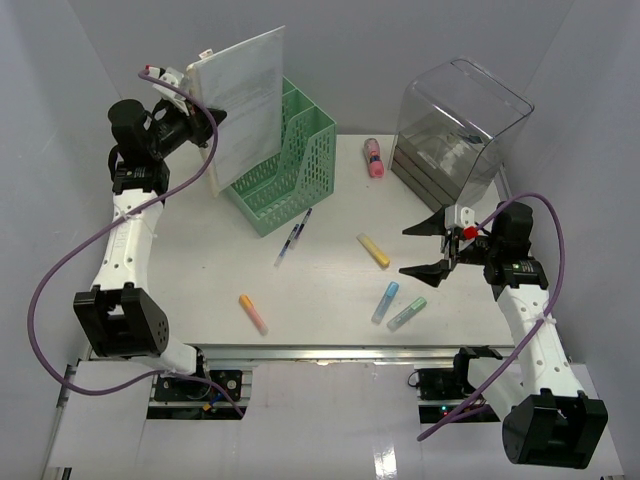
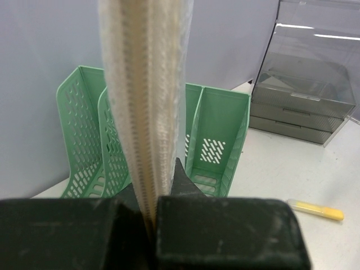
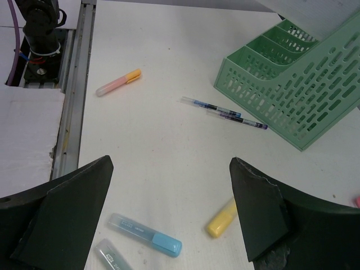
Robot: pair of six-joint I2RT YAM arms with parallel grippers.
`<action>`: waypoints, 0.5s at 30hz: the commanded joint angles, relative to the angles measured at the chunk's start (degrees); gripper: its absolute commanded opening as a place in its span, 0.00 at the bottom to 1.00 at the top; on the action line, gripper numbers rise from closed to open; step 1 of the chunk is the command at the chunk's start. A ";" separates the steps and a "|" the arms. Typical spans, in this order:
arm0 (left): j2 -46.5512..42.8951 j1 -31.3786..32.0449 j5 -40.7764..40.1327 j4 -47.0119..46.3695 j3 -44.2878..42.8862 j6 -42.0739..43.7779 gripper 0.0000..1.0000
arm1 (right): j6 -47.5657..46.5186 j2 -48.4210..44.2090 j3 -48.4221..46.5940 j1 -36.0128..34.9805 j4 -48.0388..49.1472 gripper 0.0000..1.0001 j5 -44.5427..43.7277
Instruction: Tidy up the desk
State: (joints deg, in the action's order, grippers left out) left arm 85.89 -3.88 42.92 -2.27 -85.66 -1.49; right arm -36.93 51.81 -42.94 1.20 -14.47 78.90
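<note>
White desk point(image 1: 320, 295), grey walls point(image 1: 60, 60), left end effector point(image 1: 205, 118) clamped on paper stack point(image 1: 245, 100), right end effector point(image 1: 405, 250) gaping, empty.

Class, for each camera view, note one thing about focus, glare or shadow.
Top external: evenly lit, sharp, with faint reflections on the clear drawer unit. Left wrist: the held paper stack looms close and blurred. Right wrist: near fingers soft-edged, pens crisp.
</note>
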 commanded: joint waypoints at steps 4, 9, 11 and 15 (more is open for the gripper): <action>4.83 0.76 3.13 -10.89 -2.93 -0.09 0.00 | -0.87 0.66 0.14 0.78 0.67 0.91 1.79; 12.05 1.05 6.10 -17.49 -5.51 -2.00 0.00 | -0.68 0.94 0.04 1.63 0.66 0.91 1.95; 14.37 1.03 7.64 -20.32 -6.46 -2.97 0.00 | -0.51 1.20 -0.09 1.89 0.58 0.91 1.92; 17.71 1.07 11.02 -26.89 -6.23 -5.08 0.00 | -0.33 1.92 -0.30 2.24 0.49 0.91 1.98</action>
State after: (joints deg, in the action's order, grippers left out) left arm 103.22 -3.14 48.70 -17.66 -89.86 -4.11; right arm -37.08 53.05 -42.94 2.89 -14.48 79.34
